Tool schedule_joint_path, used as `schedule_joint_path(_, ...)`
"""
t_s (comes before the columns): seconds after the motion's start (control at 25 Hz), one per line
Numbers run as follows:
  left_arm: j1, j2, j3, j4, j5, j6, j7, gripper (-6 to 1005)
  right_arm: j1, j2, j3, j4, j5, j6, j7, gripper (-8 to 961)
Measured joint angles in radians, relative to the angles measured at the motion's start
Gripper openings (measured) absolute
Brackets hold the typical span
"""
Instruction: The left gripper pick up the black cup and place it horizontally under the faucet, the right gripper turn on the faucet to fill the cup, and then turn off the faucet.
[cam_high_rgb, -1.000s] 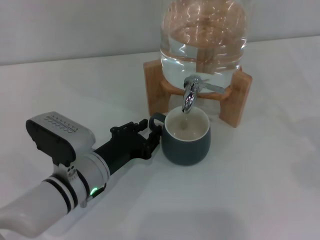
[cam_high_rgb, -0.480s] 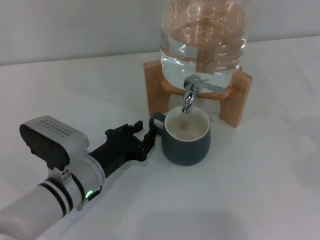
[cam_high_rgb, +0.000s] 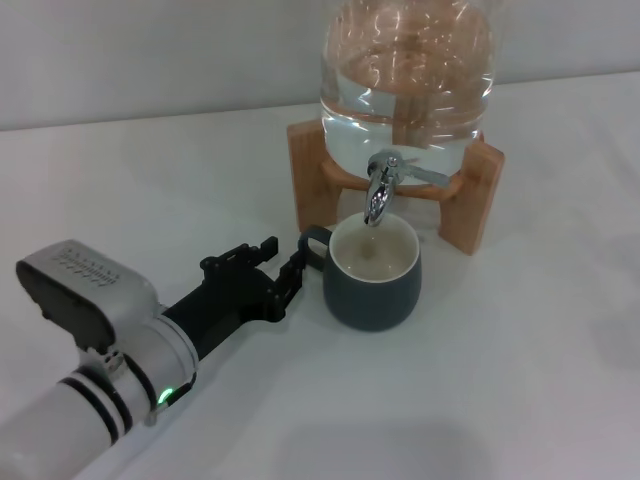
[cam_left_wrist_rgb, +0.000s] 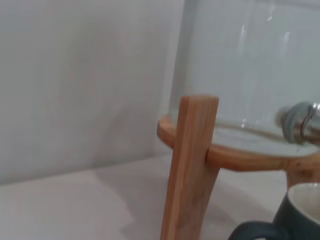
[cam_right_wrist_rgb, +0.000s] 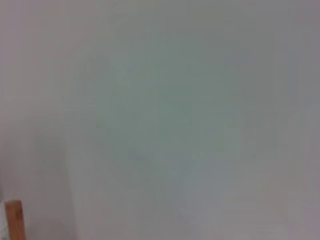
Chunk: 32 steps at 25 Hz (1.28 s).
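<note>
The black cup (cam_high_rgb: 372, 276) stands upright on the white table (cam_high_rgb: 520, 350), right under the spout of the chrome faucet (cam_high_rgb: 380, 195) on the clear water jar (cam_high_rgb: 408, 80), which sits in its wooden stand (cam_high_rgb: 478, 205). The cup's loop handle (cam_high_rgb: 311, 244) points toward the left gripper (cam_high_rgb: 272, 262), whose fingers are spread apart and hold nothing; they sit just beside the handle, and I can't tell if one fingertip touches it. In the left wrist view the cup rim (cam_left_wrist_rgb: 304, 200) shows low beside a stand leg (cam_left_wrist_rgb: 187, 165) with the faucet (cam_left_wrist_rgb: 301, 121) above. The right gripper isn't visible from anywhere I can look. To my eye the placing looks done, so the step in hand is getting the left arm clear: it should draw straight away from the handle, low and steady, without hooking the loop and dragging the cup off its spot under the spout. The lever is the right arm's job next, and it wants a gentle push so the jar doesn't shift on the stand.
</note>
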<state>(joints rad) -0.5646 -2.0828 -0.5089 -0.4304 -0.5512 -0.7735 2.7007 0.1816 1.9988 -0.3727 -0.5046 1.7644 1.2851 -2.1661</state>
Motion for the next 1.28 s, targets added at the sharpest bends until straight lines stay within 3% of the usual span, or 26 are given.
schedule_joint_path(0.36,0.027,0.002,0.001,0.011,0.020,-0.104,0.001,392,0.000,0.000,0.000,0.000,-0.003,-0.020,0.004,853)
schedule_joint_path(0.88,0.141,0.012,-0.156,0.125,0.020,-0.659,-0.047,392,-0.006,-0.016,-0.005,0.000,-0.013,-0.032,0.037,853)
schedule_joint_path(1.08,0.126,0.038,-0.222,0.209,0.016,-0.909,-0.199,392,-0.003,-0.043,-0.013,-0.010,-0.109,-0.008,0.135,854)
schedule_joint_path(1.28,0.084,0.050,-0.268,0.355,-0.017,-1.038,-0.349,392,-0.002,-0.052,-0.015,-0.049,-0.231,0.177,0.196,854)
